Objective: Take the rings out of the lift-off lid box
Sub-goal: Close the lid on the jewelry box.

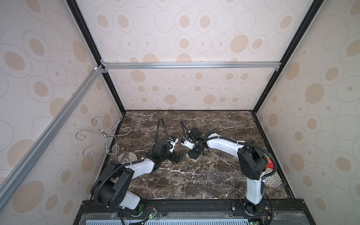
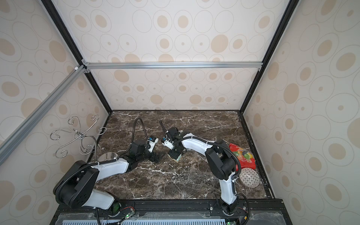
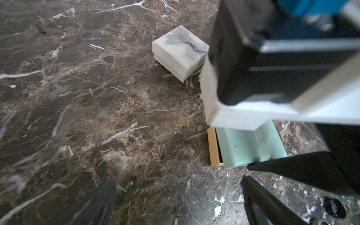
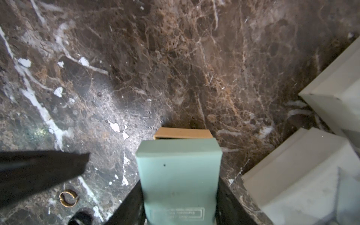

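Dark marble table [image 1: 224,187]: the rings [image 1: 198,177] lie loose on it toward the front, clear of the box. Beyond them, the left gripper [image 1: 178,156] stands wide apart and empty. The fingers of the right gripper [image 4: 180,183] flank the mint lid [image 4: 179,155], which sits on its tan base [image 4: 183,133]. Whether they clamp it cannot be told.

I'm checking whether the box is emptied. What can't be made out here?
Inside of the tan box: right wrist view, the teal lid sits over it.
Rings: both top views, too small for detail.
Hold of the right gripper on the lid: right wrist view, contact unclear.
White box: left wrist view, right arm hides one corner.
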Tool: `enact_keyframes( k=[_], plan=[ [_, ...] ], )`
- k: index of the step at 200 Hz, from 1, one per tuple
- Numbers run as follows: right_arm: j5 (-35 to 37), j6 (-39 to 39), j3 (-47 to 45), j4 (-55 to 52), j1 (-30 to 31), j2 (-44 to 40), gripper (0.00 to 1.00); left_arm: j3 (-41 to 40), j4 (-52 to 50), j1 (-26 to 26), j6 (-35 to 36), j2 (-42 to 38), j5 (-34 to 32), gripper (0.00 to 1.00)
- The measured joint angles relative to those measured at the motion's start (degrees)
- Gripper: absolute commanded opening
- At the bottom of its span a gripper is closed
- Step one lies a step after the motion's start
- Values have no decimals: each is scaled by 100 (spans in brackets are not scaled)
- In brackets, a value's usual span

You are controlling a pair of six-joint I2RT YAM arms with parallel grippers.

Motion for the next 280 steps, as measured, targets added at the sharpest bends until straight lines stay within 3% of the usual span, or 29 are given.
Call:
enact_keyframes(
  k=[56,82,103,109,112,160,204,280],
  plan=[
    [7,15,0,0,2,13,60,0,15,0,0,2,15,100],
    [35,37,0,-2,2,13,67,0,17,4,0,17,28,100],
    [85,59,0,-2,2,11,82,0,17,4,0,31,48,100],
    [98,83,0,0,2,9,97,0,17,4,0,33,55,100],
    [111,42,0,4,2,4,100,0,20,4,0,37,57,100],
    [205,260,-431,122,-76,-697,100,22,42,4,-2,374,118,100],
    [726,1069,-1071,343,-323,-1582,100,304,68,-15,-4,680,234,100],
    [1335,2159,-1659,542,-352,-1679,100,909,61,-227,2,1126,243,100]
  ],
)
